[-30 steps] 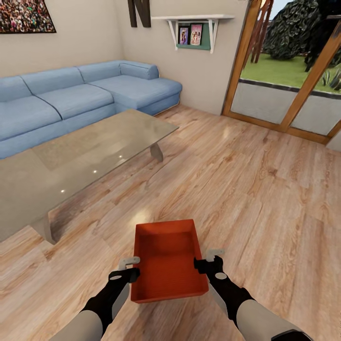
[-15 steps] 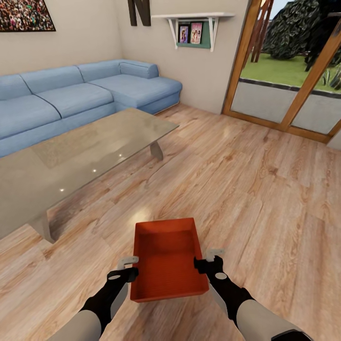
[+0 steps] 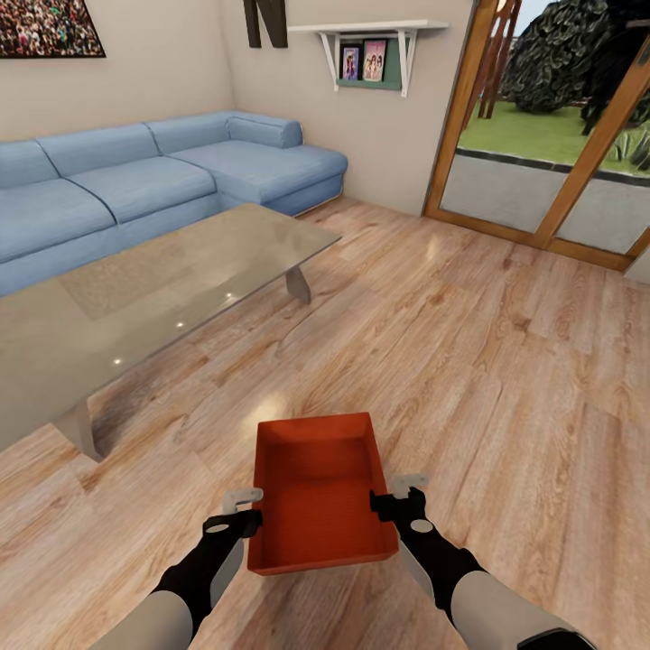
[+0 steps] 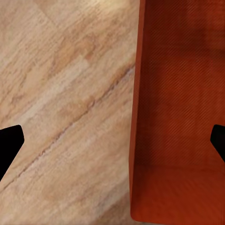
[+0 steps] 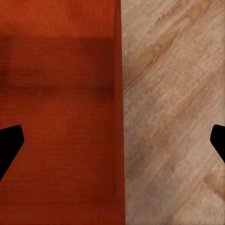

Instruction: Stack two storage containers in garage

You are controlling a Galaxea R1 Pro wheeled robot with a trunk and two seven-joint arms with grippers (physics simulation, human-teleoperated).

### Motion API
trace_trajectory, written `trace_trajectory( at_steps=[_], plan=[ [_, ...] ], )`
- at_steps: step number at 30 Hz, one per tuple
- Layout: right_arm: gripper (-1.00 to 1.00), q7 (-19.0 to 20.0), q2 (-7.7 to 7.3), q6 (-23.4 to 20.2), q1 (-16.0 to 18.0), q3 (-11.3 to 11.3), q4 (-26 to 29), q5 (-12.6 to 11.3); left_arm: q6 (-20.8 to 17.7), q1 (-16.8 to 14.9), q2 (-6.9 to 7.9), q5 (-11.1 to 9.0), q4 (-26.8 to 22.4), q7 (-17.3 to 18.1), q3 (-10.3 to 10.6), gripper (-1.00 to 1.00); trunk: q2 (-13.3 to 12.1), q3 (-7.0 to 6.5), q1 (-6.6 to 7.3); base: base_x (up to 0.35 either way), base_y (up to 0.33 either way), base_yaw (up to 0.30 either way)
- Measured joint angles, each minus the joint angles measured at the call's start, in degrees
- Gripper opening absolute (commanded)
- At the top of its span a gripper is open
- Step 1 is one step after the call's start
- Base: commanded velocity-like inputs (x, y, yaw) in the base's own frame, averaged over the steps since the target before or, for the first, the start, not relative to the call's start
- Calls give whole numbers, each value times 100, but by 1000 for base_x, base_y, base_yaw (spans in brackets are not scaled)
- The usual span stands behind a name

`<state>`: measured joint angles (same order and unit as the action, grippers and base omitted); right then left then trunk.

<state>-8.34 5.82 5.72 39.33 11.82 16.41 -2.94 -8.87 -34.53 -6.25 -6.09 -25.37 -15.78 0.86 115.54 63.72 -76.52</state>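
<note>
One orange-red storage container (image 3: 318,492) sits low in front of me over the light wood-plank living room floor (image 3: 506,361), open side up and empty. My left gripper (image 3: 246,507) is at its left wall and my right gripper (image 3: 397,495) at its right wall. In the left wrist view the container's wall (image 4: 138,117) runs between the wide-apart dark fingertips (image 4: 9,140). The right wrist view shows the opposite wall (image 5: 119,117) between its spread fingertips (image 5: 9,140). Both grippers stand open, straddling the walls. I cannot tell whether the container rests on the planks.
A glass coffee table (image 3: 162,289) stands ahead on the left, with a blue corner sofa (image 3: 162,181) behind it. Wood-framed glass doors (image 3: 542,162) are at the far right. A wall shelf (image 3: 370,50) hangs between them. Bare planks stretch ahead and to the right.
The table and sofa have slid slightly in the picture, so the camera has moved a little. The left gripper has shifted a touch outward. The container keeps its place between the grippers.
</note>
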Motion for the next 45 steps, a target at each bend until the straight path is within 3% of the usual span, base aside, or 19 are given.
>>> trace_trajectory(
  at_steps=[29, 45],
  plan=[
    [100, 0, 0, 0, 0, 3, 0, 8, -3, -1, 9, 0, 0, -3, 0, 100, 1163, 521, -637, 0, 0, 0],
    [100, -76, 10, -6, 0, -6, 4, 28, 3, -1, 10, -3, -9, -2, 0, 100, 1165, 521, -638, 0, 0, 0]
  ],
)
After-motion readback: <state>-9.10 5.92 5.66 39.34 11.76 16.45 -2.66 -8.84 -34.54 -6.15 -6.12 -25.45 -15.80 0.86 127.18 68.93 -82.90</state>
